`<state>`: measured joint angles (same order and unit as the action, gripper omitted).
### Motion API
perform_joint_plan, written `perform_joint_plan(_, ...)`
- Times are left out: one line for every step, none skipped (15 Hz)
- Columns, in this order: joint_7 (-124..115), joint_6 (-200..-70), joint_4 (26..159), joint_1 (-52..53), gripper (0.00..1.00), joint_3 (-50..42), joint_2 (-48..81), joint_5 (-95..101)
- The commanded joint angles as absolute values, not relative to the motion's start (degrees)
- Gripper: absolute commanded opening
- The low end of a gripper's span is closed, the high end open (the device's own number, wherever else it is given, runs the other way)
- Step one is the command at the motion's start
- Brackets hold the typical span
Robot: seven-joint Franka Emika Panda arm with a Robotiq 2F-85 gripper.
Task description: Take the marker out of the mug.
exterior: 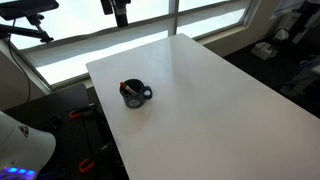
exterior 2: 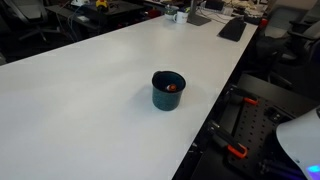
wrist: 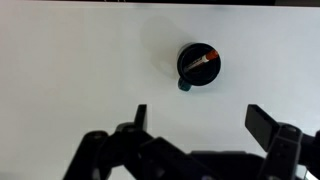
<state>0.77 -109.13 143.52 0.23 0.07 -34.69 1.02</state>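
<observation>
- Over the white table, wrist view: the gripper hangs well above the surface, jaws spread wide, nothing between them.
- Both fingers show at the bottom of that view, well apart from the mug.
- The mug is dark, glossy and upright, standing alone toward one long edge of the table in both exterior views.
- Its loop handle pokes out on the side facing the gripper in the wrist view.
- The marker is inside the mug, leaning slantwise across the opening. Its reddish end is up near the rim, and shows as a red spot in an exterior view.
- How far the marker stands above the rim I can't tell, it is too small in every view.
- Step in hand, as I judge it: approach. No contact yet, and the extraction hasn't begun.
- Sideways line-up looks decent, since the mug sits roughly between the two fingers in the wrist view, only further up the picture.
- The next move calls for:
  - shifting forward until the mug opening is centred under the claw
  - turning the wrist so the fingers close across the marker's shaft, not along it
  - narrowing the jaws enough to clear the rim
  - descending and pinching the raised end, then lifting straight up
- Risks: a finger clipping the rim and shoving or tipping the mug, or the thin marker rolling off the pads — slow descent advised.
</observation>
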Motion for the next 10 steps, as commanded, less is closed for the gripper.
perform_joint_plan(0.47, -109.37, 143.22, -0.01, 1.0, -0.24, -34.42, 0.74)
perform_joint_plan(0.0, -110.07, 143.24, -0.28, 1.0, -0.91, -33.52, -0.27)
perform_joint_plan(-0.26, -111.53, 143.81, -0.38, 1.0, -1.62, -32.71, -1.48)
perform_joint_plan(-0.54, -112.91, 144.4, -0.55, 1.0, -2.27, -31.78, -2.67)
perform_joint_plan(-1.03, -115.5, 145.38, -0.84, 1.0, -2.6, -30.95, -3.69)
perform_joint_plan(-1.13, -118.55, 146.52, -0.96, 1.0, -3.0, -29.65, -4.89)
perform_joint_plan(-1.21, -121.0, 147.37, -0.98, 1.0, -3.32, -28.24, -5.99)
perform_joint_plan(-1.63, -124.28, 148.91, -0.89, 1.0, -3.28, -26.89, -7.18)
perform_joint_plan(-1.53, -127.58, 150.39, -0.49, 1.0, -3.29, -25.4, -8.69)
perform_joint_plan(-0.92, -131.13, 151.99, 0.18, 1.0, -3.18, -23.82, -10.35)
